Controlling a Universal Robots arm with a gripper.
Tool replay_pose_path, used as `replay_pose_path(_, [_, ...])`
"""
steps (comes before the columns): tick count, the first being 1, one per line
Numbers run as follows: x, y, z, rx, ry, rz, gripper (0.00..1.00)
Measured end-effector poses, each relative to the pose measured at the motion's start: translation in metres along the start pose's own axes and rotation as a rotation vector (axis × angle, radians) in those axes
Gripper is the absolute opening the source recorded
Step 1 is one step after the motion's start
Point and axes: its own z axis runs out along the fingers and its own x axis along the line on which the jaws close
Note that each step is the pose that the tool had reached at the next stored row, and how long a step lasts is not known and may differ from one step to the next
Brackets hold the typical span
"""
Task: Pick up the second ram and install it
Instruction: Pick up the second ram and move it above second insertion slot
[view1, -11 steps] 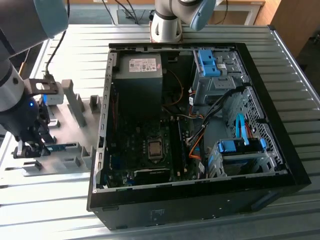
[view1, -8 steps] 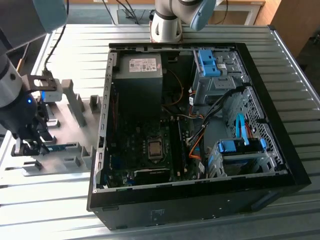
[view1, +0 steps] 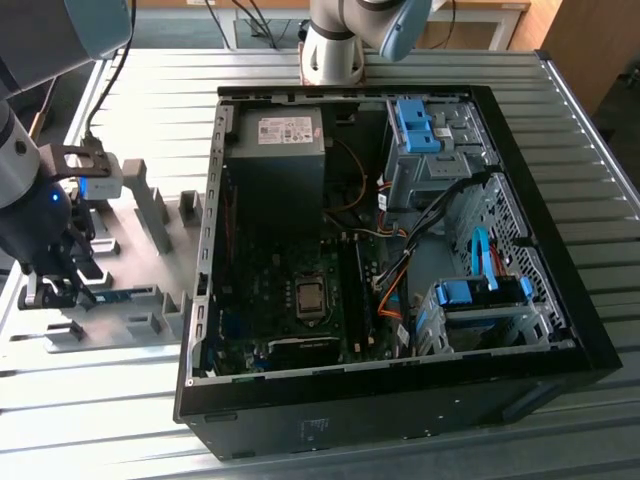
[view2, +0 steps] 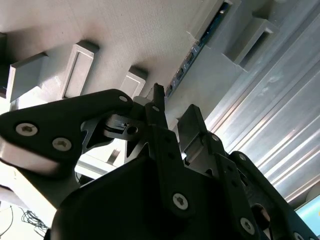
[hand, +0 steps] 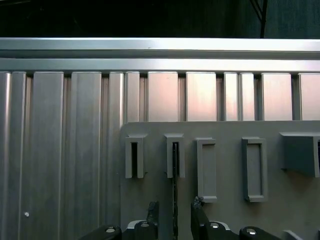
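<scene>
The second ram stands on edge in a slot of the grey holder plate, seen edge-on as a thin dark strip. In the second wrist view, the ram is a blue board with dark chips running along the holder. My gripper is open and straddles the near end of the stick, one finger on each side with a gap to each. In the exterior view, the gripper hangs low over the holder at the left, with the ram lying just to its right.
An open black computer case fills the middle of the ribbed metal table, with the motherboard and its processor socket, a power supply and blue drive brackets. Grey upright posts rise from the holder. A second robot base stands at the back.
</scene>
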Motion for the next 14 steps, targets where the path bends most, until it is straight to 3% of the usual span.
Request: replay_pose_path(14, [0.0, 0.0, -0.0009, 0.0, -0.0001, 0.0, 0.38])
